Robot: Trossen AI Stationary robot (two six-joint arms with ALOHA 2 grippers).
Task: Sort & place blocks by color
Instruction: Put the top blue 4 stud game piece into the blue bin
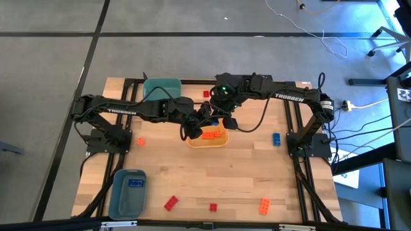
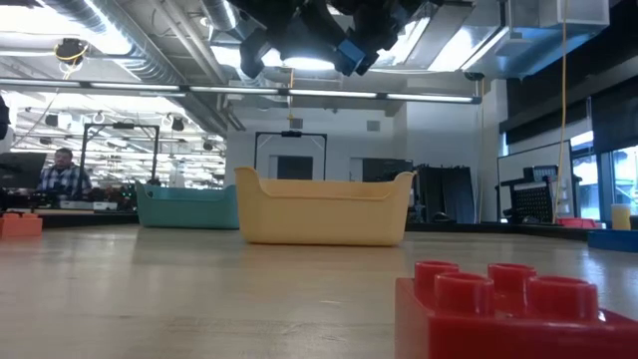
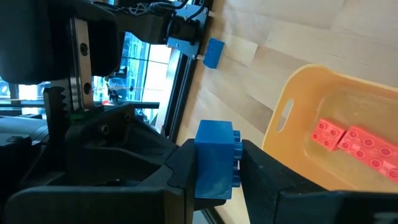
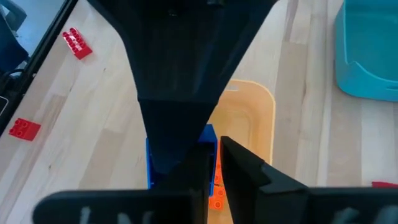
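Both arms meet over the yellow-orange bin [image 1: 207,140], which holds orange blocks [image 1: 210,135]. My left gripper [image 1: 196,126] is shut on a small blue block [image 3: 214,163], above the bin's far rim [image 3: 292,106]. My right gripper [image 1: 221,119] hangs right beside it, its fingers [image 4: 249,165] almost together with only a narrow slit between them. In the right wrist view the blue block [image 4: 210,138] shows just behind those fingers and the left arm's dark gripper. Other loose blocks lie on the table. My left gripper pinches the blue block between its two fingers [image 3: 186,171], one on the studded face [image 3: 236,163] and one on the opposite face. The block is lifted clear, above the table and the bin. My right gripper: I cannot tell whether it touches the blue block, because the left gripper hides that place.
A teal bin [image 1: 162,88] stands at the far side and a blue bin [image 1: 127,192] at the near left. Loose blocks: blue [image 1: 276,138] at right, orange [image 1: 140,141] at left, red [image 1: 207,94] far, and red [image 1: 171,203], red [image 1: 213,206] and orange [image 1: 264,205] near.
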